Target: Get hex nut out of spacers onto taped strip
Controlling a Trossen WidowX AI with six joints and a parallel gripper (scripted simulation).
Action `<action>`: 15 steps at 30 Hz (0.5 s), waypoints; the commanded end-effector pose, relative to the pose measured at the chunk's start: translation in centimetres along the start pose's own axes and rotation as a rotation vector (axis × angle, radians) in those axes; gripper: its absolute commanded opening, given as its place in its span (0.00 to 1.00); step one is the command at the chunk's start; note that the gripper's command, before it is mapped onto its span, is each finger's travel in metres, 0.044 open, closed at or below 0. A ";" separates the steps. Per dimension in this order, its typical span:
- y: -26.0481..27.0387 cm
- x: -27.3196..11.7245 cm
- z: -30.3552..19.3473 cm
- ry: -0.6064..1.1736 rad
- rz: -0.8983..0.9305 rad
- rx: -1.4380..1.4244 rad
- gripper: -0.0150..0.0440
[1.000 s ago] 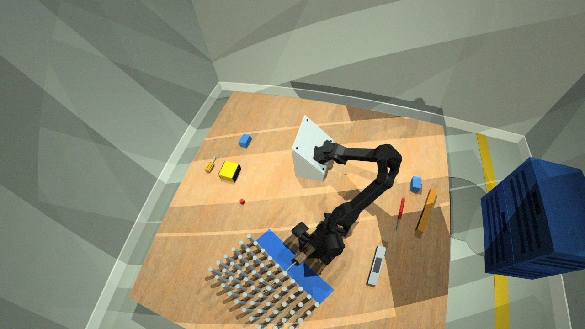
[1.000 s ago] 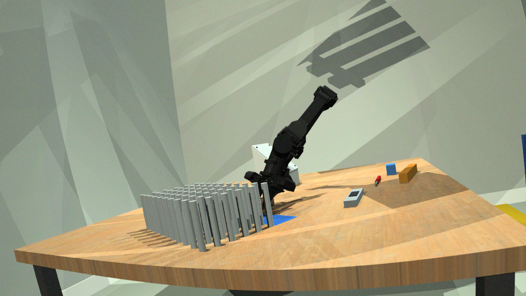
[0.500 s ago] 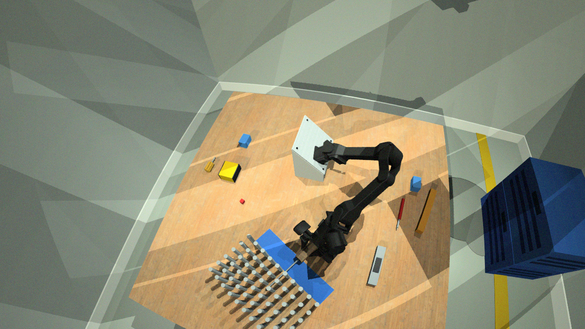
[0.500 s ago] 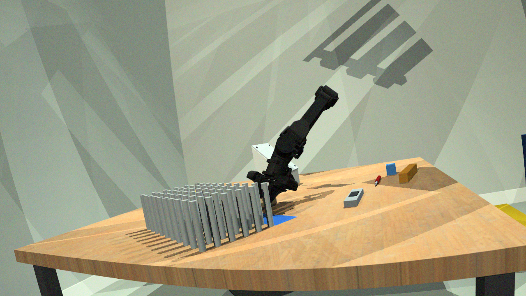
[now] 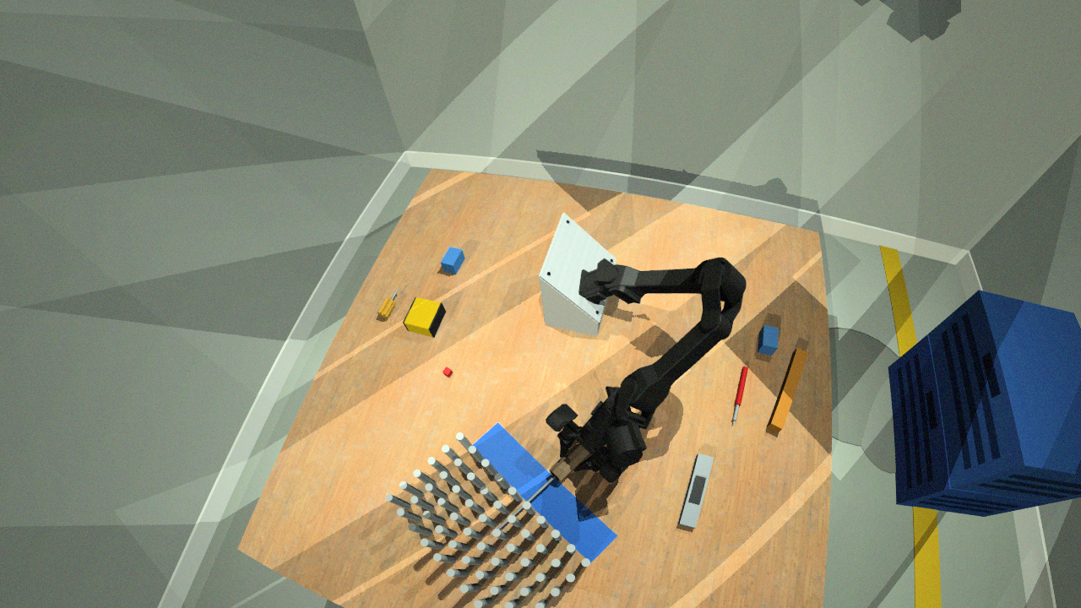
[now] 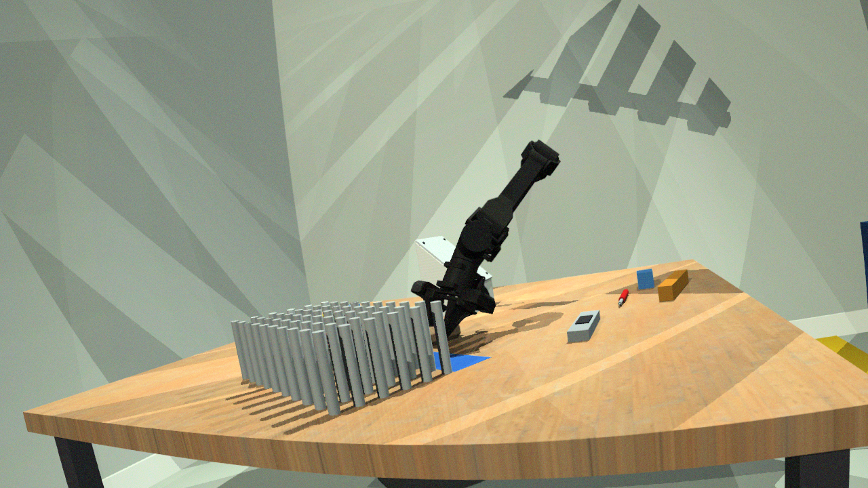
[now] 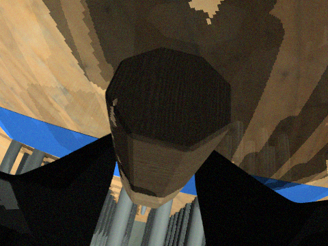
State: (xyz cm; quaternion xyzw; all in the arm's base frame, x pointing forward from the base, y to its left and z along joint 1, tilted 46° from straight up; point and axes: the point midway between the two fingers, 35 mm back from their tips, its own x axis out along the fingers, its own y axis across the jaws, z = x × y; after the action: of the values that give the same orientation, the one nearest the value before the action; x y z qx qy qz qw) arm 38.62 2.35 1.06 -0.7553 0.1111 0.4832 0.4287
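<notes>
Hex nut: can't pick it out, exact spot unclear. Tool [image 5: 572,461] [image 7: 167,99]: faceted brown wood-grain handle, thin grey metal shaft. Gripper [image 5: 580,455] [image 6: 445,324] [image 7: 158,147] clamped on handle; shaft runs out past fingers, over blue strip [image 5: 504,450] [image 6: 467,362] [image 7: 44,137], in among spacers [image 5: 540,520] [image 6: 332,376] [image 7: 119,219]. Spacers: smooth grey metal cylinders, upright. Strip flat, matte, on wood-grain table [image 5: 362,423] [image 6: 546,400].

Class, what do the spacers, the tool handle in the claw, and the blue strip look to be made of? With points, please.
Spacers [image 5: 555,534] [image 6: 333,376]: probably metal, dull grey, smooth round rods.
Tool handle [image 5: 570,463] [image 7: 157,164]: likely wood, matt brown, with fine grain-like lines.
Blue strip [image 5: 559,513] [image 6: 467,362] [image 7: 44,134]: tape or plastic, perhaps; flat, evenly coloured.
</notes>
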 end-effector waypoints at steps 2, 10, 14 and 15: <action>0.0 -0.2 0.2 0.004 0.000 0.005 0.25; 0.0 -0.5 0.7 0.004 0.001 0.005 0.25; 0.0 -0.7 0.9 0.004 0.001 0.005 0.25; 0.0 -0.7 0.9 0.004 0.001 0.005 0.25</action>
State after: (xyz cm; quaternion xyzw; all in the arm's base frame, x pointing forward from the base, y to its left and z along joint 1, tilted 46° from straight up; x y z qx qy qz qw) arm 37.82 2.86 1.37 -0.7553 0.1109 0.4830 0.4289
